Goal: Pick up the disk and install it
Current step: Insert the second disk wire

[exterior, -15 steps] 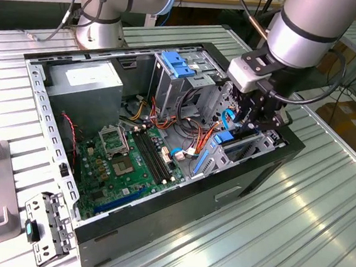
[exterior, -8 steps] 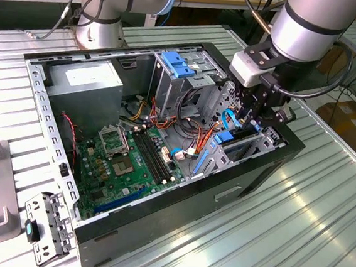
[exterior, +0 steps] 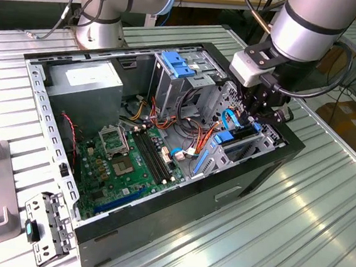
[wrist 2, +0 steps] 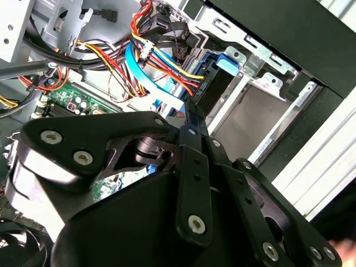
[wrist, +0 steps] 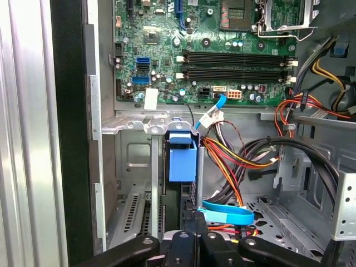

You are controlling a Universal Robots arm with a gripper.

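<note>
At the exterior view's right end of the open computer case, the claw hangs low over the drive bay, and its fingers are closed, though whether on anything I cannot tell. Directly beneath it the disk sits edge-up in the bay, blue side rail showing, its long axis running along the case's near wall from left to right, apparently most of the way seated. Outward lie the flat blue data cable, the motherboard, the grey power supply and the ribbed metal table.
</note>
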